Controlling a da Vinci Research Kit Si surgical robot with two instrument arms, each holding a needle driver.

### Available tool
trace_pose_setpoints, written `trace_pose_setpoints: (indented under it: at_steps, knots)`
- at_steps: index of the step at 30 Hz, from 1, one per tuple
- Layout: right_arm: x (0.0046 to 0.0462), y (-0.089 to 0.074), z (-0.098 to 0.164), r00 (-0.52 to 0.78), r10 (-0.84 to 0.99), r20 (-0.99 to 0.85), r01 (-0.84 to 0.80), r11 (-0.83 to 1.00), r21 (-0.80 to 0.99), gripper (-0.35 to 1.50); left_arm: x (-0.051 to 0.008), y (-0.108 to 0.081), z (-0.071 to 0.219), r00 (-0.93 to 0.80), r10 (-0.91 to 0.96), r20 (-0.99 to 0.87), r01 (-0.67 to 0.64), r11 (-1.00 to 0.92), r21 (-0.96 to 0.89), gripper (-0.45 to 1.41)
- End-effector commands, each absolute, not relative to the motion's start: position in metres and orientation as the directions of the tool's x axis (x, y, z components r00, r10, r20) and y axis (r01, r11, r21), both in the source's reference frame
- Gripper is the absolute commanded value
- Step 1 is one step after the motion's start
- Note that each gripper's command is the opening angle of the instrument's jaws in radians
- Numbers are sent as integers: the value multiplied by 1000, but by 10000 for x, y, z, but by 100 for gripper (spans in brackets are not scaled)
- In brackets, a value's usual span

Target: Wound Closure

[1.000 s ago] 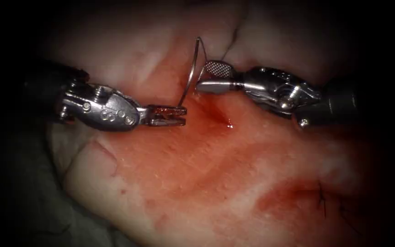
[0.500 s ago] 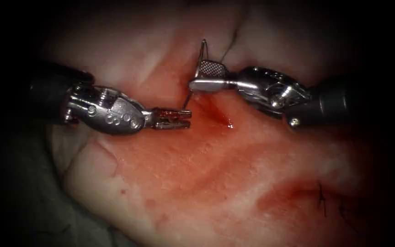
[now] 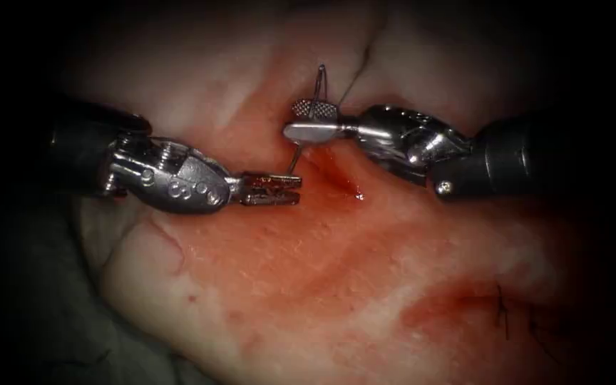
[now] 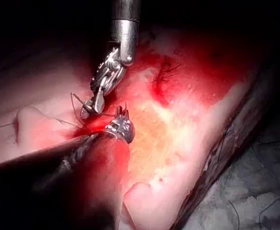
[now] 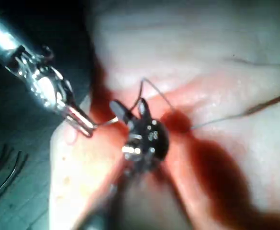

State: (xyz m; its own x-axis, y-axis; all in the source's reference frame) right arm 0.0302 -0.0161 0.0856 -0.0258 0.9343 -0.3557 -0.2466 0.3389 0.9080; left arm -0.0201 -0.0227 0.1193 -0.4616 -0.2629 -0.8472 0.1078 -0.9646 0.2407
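Right needle driver (image 3: 306, 120): its jaws are parted, the cross-hatched upper jaw and the smooth lower jaw standing on either side of the needle's (image 3: 304, 135) shaft, without being clamped on it. Left needle driver (image 3: 272, 190): its jaws are closed on the needle's lower end, at about the level of the tissue (image 3: 336, 271) surface, just left of the cut (image 3: 336, 175). The needle rises from the left driver's tips, passes between the right driver's open jaws and ends above them, where the thread joins it; its visible length stands clear of the tissue.

In the right wrist view the right driver (image 5: 130, 111) is seen end-on, with its two jaws spread and the needle (image 5: 141, 91) arching up between them; the left driver (image 5: 85, 125) grips the needle's other end. Thread (image 5: 240, 112) runs away from the needle across the pale tissue (image 5: 202, 43).

In the left wrist view the left driver (image 4: 122, 115) lies just beside the right driver (image 4: 89, 108), the needle (image 4: 75, 103) curving at the latter's tips, and thread (image 4: 49, 117) trails over the tissue (image 4: 178, 143).

Red fluid (image 3: 354, 187) stains the cut and the tissue around it. Dark stitches (image 3: 504, 310) lie well apart from both tools, at the endoscope view's lower right.
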Motion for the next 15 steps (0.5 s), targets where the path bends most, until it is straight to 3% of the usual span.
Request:
trace_pose_setpoints:
  at_steps: [1,2,3,10,11,12,15]
  knots:
    - [309,-166,861,-25,934,-357,-247,341,907,4,-206,-232,1198,-461,-262,-848,108,-965,239,-45]
    - [309,-166,861,-24,934,-357,-244,341,908,-25,-206,-232,1198,-461,-262,-848,108,-965,239,-45]
    - [308,-166,860,-14,935,-355,-235,342,910,-35,-206,-232,1198,-462,-262,-847,111,-965,238,-45]
    - [298,-158,859,1,913,-408,-293,390,873,-35,-209,-235,1196,-473,-261,-841,134,-965,225,-45]
    - [296,-158,859,3,911,-413,-292,395,871,-35,-210,-235,1195,-478,-255,-841,137,-967,216,-15]
    - [292,-157,859,6,906,-423,-293,406,866,-35,-211,-234,1195,-491,-179,-852,106,-984,146,37]
    - [289,-156,859,13,896,-444,-295,427,855,-35,-213,-234,1194,-493,-78,-867,59,-997,56,88]
